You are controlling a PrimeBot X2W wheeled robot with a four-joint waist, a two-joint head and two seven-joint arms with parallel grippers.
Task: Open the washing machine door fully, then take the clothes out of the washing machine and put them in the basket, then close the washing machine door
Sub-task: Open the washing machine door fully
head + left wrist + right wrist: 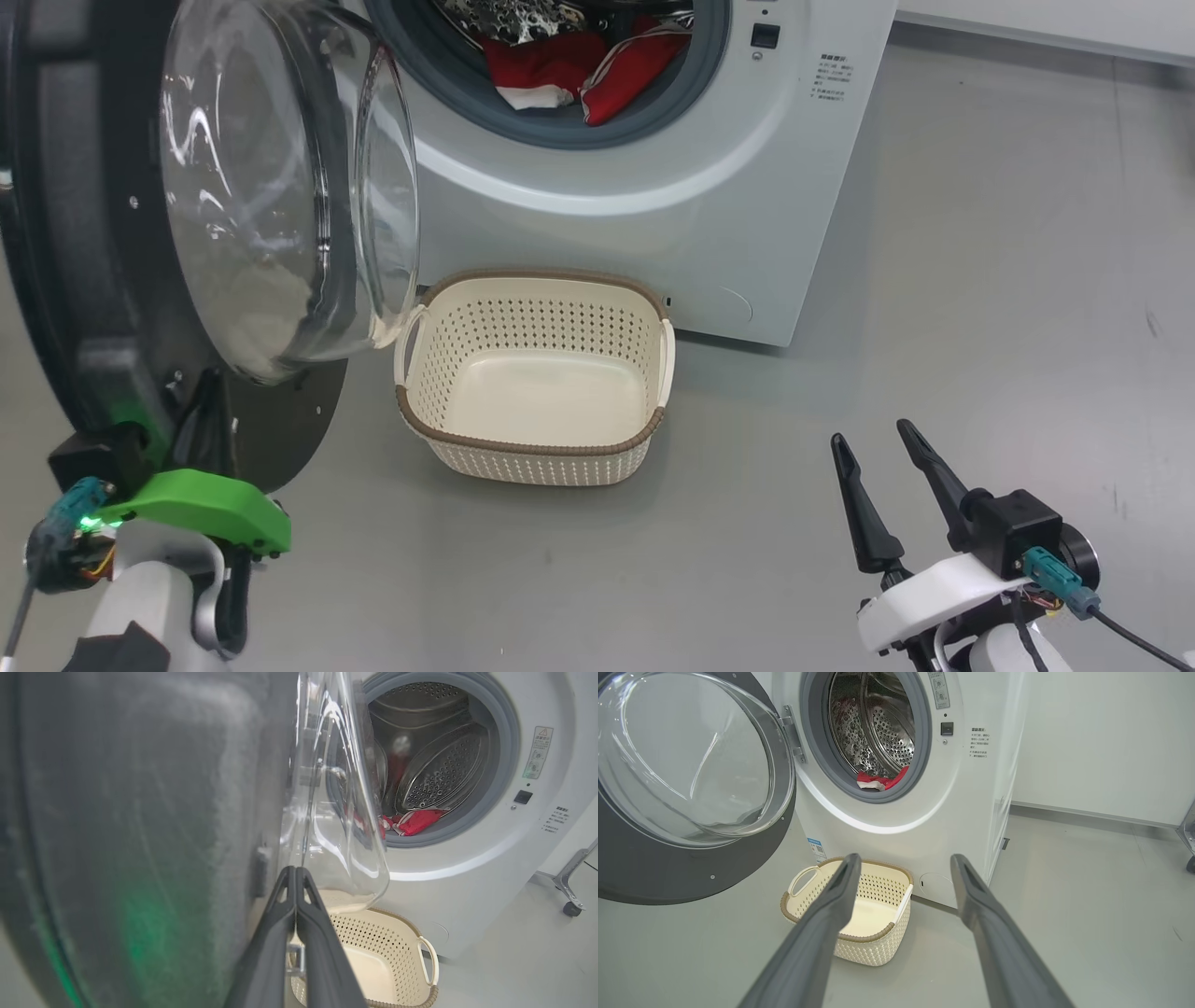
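Right gripper (870, 432) jaws apart, basket (532, 446) bottom bare, clothes (541, 61) in drum (883, 729)

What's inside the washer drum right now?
Red-and-white clothes lie low at the front of the drum, against the grey gasket. Anything beneath that pile is covered.

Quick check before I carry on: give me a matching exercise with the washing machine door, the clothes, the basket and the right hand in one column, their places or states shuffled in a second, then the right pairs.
Column one
1. washing machine door
2. clothes
3. basket
4. right hand

Column two
A. empty, standing on the floor
B. fingers spread apart, holding nothing
C. swung open
D. lying inside the drum, near its mouth

Pairs: 1-C, 2-D, 3-A, 4-B
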